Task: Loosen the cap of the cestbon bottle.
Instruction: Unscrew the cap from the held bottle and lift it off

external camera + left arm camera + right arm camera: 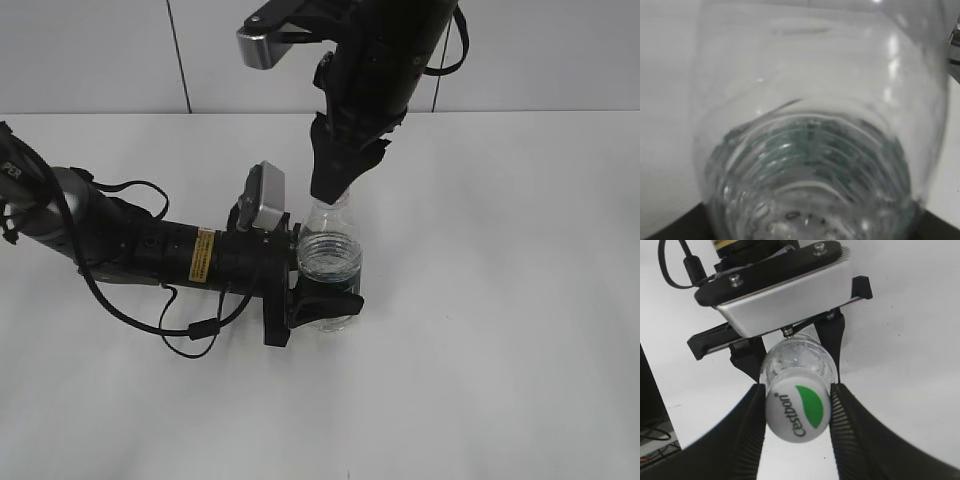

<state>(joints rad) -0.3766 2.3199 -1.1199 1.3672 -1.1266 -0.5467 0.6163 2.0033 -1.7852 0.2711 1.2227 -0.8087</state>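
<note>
From outside, the bottle (pixel 328 275) stands upright mid-table, held low on its body by the left gripper (pixel 325 302) reaching in from the left, while the right gripper (pixel 333 185) descends onto its top. The left wrist view is filled with thin clear ribbed plastic, likely light, slippery and easily crushed. In the right wrist view, the ridged fingers (pixel 842 415) pinch both sides of the cap (pixel 797 410), the stiffer place to hold.
</note>
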